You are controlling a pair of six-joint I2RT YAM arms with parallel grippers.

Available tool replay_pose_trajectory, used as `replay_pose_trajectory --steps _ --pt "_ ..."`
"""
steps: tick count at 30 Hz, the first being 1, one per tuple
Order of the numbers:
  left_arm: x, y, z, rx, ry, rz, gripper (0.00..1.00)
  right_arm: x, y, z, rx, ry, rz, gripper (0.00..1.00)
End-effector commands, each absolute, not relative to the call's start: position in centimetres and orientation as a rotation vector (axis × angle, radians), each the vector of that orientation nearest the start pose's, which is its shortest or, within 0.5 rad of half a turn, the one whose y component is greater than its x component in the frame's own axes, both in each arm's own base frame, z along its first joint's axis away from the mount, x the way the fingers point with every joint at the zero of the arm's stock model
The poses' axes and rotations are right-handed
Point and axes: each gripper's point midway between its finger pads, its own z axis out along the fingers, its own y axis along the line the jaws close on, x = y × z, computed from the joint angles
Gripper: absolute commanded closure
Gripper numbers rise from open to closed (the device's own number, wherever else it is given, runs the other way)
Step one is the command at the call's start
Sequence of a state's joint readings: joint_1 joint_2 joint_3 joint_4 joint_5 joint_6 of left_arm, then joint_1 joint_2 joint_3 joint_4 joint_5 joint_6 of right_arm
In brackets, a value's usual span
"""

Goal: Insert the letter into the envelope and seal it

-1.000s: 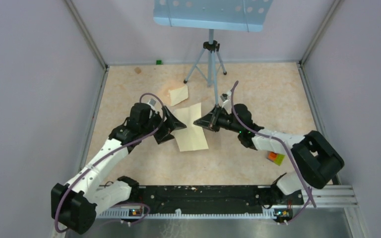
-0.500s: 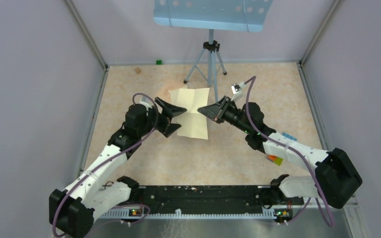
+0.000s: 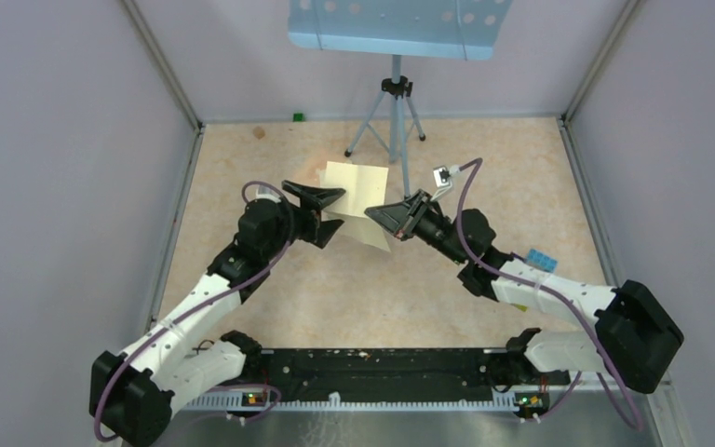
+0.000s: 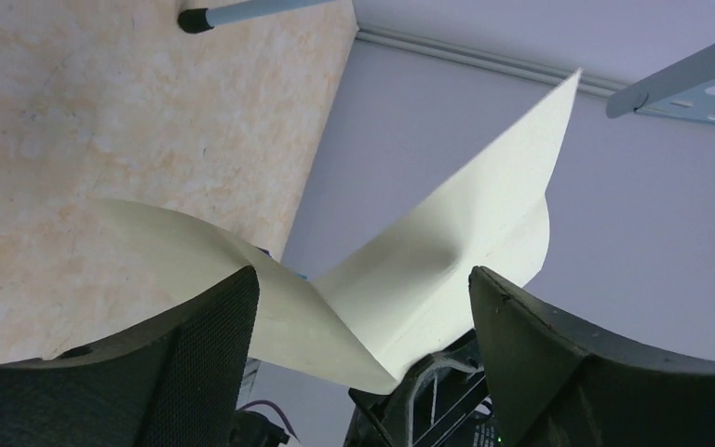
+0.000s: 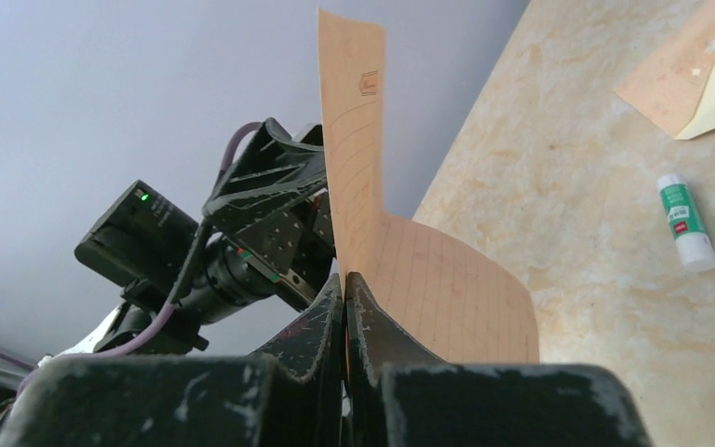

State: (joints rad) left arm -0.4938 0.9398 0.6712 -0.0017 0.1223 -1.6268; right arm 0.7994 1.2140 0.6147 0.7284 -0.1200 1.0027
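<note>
This is a robotics lab test cell: a beige marbled tabletop (image 3: 484, 168) boxed in on the left, right and far sides by plain lilac-grey wall panels (image 3: 65, 186) in aluminium frame rails (image 3: 163, 70). A left arm (image 3: 195, 298) and a right arm (image 3: 540, 293) are bolted to a black mounting rail (image 3: 372, 365) at the near edge. At the far side a tripod (image 3: 396, 88) carries a perforated light-blue plate (image 3: 396, 26).

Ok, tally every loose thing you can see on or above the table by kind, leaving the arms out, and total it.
letter: 1
envelope: 1
glue stick: 1
tripod stand: 1
green block: 1
tan piece: 1
coloured items by the right arm: at least 2
Total: at least 8
</note>
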Motion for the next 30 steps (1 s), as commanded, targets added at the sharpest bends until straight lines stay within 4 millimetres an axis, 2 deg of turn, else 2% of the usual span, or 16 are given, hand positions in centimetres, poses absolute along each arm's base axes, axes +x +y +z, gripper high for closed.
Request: replay_pose_trajectory --steps 1,8,14,21,26,29,30 --pt "29.0 -21.9 28.3 -1.059 1.754 -1.548 0.16 23.8 32.8 31.4 0.043 1.508 1.561 1.00" --pt "29.5 -22.3 28.4 -1.043 1.736 -1.567 0.41 23.6 33.1 30.6 0.080 1.540 1.564 1.00" --pt "29.8 -22.1 29.0 -1.027 1.705 -1.558 0.58 23.8 32.8 29.4 0.130 1.587 1.526 1.00" --pt "30.1 -22.2 28.8 -1.006 1.710 -1.540 0.71 24.2 32.4 28.9 0.173 1.612 1.484 1.00" --pt "30.4 -22.6 28.6 -0.951 1.722 -1.525 0.86 24.1 32.6 28.5 0.168 1.634 1.470 1.00" --pt "30.5 -22.7 28.5 -0.917 1.731 -1.504 1.00 24.2 32.6 28.1 0.171 1.656 1.452 1.00" --pt "30.5 -22.7 28.4 -0.901 1.738 -1.490 1.00 24.2 32.5 28.0 0.170 1.667 1.443 1.00"
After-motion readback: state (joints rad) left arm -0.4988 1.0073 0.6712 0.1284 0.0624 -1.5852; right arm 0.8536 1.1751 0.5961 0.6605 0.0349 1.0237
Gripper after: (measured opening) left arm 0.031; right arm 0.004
